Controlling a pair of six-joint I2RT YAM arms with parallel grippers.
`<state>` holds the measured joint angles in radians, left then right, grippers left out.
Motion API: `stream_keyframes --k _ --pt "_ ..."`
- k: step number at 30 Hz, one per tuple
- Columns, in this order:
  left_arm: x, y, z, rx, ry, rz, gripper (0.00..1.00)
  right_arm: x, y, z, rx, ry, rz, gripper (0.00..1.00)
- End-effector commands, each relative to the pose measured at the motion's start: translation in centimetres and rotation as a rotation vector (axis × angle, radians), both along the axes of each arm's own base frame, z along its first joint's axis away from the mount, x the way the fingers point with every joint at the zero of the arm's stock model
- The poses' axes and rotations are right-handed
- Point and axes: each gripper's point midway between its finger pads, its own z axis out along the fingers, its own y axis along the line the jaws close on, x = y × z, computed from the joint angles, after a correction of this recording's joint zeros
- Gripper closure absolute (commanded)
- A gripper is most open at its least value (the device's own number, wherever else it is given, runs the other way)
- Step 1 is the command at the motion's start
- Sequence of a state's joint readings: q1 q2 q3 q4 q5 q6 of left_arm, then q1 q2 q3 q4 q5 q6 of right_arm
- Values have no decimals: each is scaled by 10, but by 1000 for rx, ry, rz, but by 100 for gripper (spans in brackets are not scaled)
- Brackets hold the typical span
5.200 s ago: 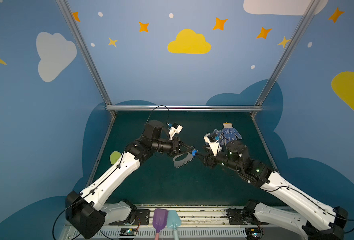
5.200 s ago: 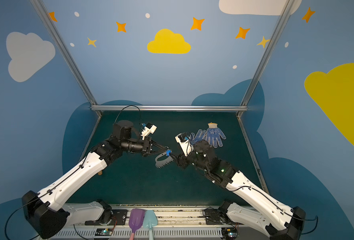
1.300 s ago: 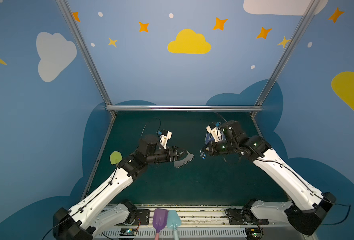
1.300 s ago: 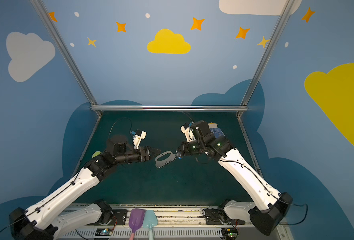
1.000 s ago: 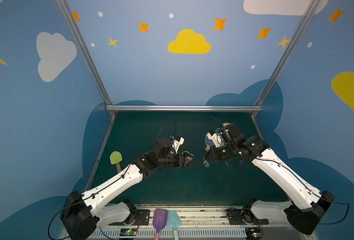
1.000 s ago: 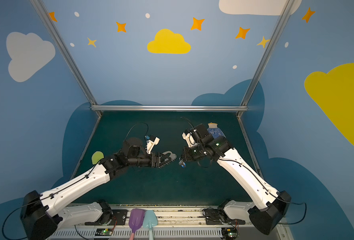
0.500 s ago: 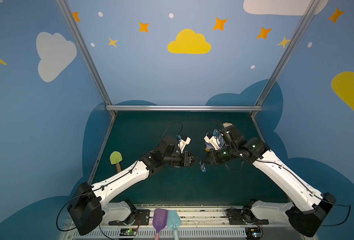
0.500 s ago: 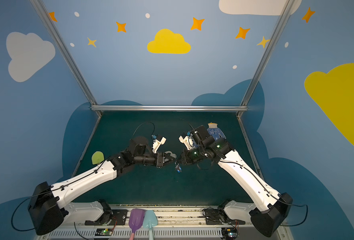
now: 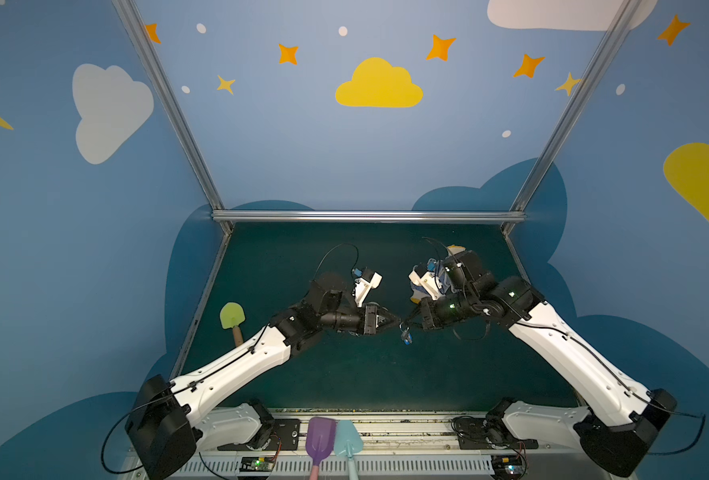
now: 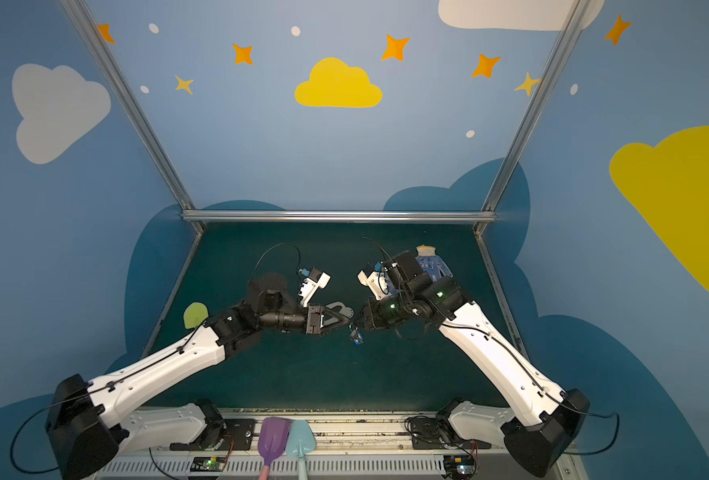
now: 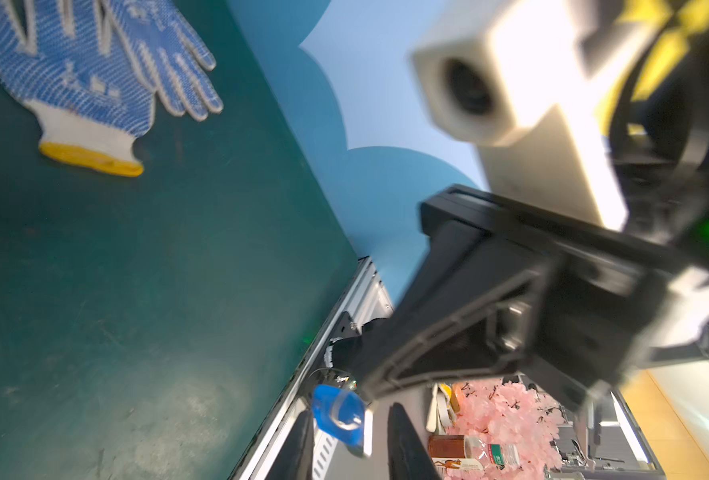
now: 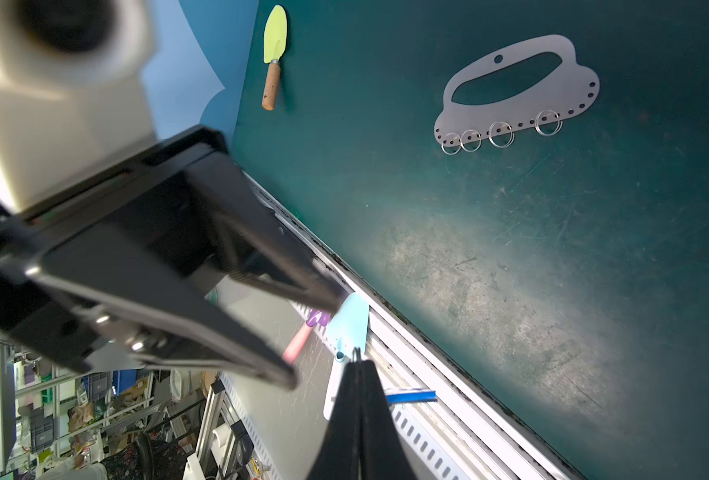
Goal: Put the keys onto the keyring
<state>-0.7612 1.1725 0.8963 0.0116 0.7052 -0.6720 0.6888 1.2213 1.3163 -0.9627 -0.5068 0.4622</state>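
The keys [image 9: 406,336] [image 10: 357,336], a tiny bunch with a bright blue piece, hang above the mat from my right gripper [image 9: 407,325] [image 10: 355,326]. That gripper [image 12: 357,362] is shut on their thin wire ring, and the blue piece [image 12: 411,395] shows edge-on beside it. My left gripper [image 9: 398,322] [image 10: 346,322] meets it tip to tip. Its jaws [image 11: 350,409] stand apart and empty, with the blue key head [image 11: 338,411] outside them. The keyring [image 12: 519,89] [image 10: 341,309], a flat grey plate with several small rings, lies on the mat behind the left gripper.
A pair of blue dotted gloves [image 11: 95,75] [image 10: 431,266] lies at the back right, behind the right wrist. A green trowel [image 9: 232,318] [image 12: 275,37] lies at the mat's left edge. A purple shovel [image 9: 320,436] and a light blue shovel [image 9: 347,438] rest on the front rail.
The keyring has stayed on the mat. The left gripper has moved right to the hanging keys, and its jaws are open beside the blue piece. The right gripper has stayed shut.
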Motion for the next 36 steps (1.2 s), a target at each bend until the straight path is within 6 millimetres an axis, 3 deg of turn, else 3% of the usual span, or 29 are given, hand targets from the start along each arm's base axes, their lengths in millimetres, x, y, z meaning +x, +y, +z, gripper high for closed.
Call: stream_keyframes --k 1,8,13,22,29,33,36 --pt "-10 1 19 -72 -41 -47 64 1 3 17 52 -54 16 100" --pt "-14 -5 10 -42 -7 -96 77 -3 12 35 148 -69 46 100" --pt "-11 0 9 -20 -27 -62 78 -5 13 38 160 -68 60 100" --pt "-4 9 7 5 -42 0 64 -8 14 40 172 -63 74 100" --pt "-10 3 16 -35 -36 -60 76 -13 19 45 208 -51 102 100" --pt "-10 2 17 -42 -36 -71 78 -16 21 49 234 -48 121 100" --pt "-13 1 21 -57 -38 -83 86 -17 22 48 235 -44 124 100"
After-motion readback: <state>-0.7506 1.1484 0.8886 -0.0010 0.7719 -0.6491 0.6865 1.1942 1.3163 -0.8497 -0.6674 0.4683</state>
